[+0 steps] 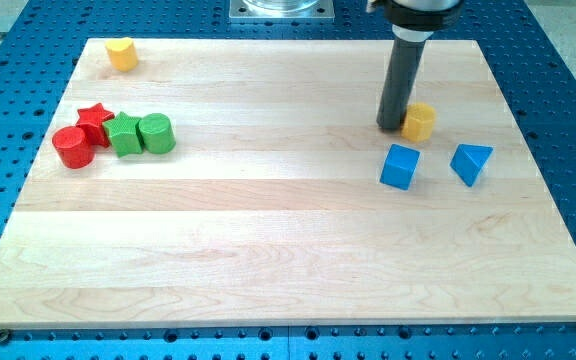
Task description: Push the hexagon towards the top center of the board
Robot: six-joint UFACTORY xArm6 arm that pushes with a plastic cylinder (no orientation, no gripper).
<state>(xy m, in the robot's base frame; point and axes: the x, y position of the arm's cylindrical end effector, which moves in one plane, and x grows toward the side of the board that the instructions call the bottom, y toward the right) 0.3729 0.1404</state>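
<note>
A yellow hexagon lies at the view's upper right of the wooden board. My tip stands just left of it, touching or nearly touching its left side. The dark rod rises from there to the view's top edge. A second yellow block, whose shape is unclear, sits at the board's top left corner.
A blue cube and a blue triangular block lie just below the hexagon. At the left are a red star, a red cylinder, a green star and a green cylinder, bunched together.
</note>
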